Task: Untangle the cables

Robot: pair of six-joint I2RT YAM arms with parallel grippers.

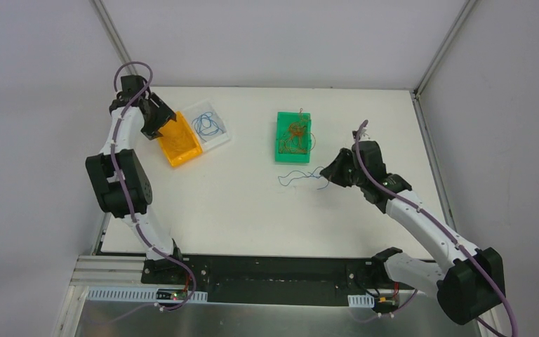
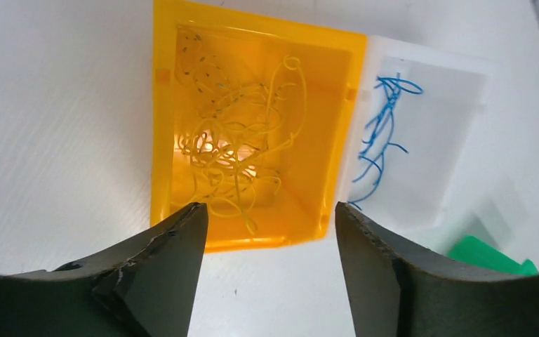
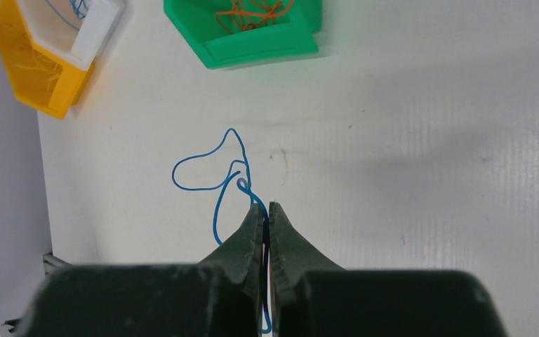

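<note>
My right gripper point(image 3: 266, 208) is shut on a thin blue cable point(image 3: 219, 168) whose loops lie on the white table; it also shows in the top view point(image 1: 300, 175), left of the gripper point(image 1: 326, 175). A green bin point(image 1: 293, 136) holds a tangle of orange and brownish cables point(image 1: 297, 133); it shows in the right wrist view too point(image 3: 253, 31). My left gripper point(image 2: 270, 217) is open and empty above the back left edge of an orange bin point(image 2: 165, 126) of yellow cables point(image 2: 235, 140). Beside it a white bin point(image 2: 456, 126) holds blue cables point(image 2: 382, 126).
The orange bin point(image 1: 179, 140) and white bin point(image 1: 217, 133) sit side by side at the back left, under the left gripper point(image 1: 156, 118). The table's right edge runs along a metal frame rail point(image 1: 435, 154).
</note>
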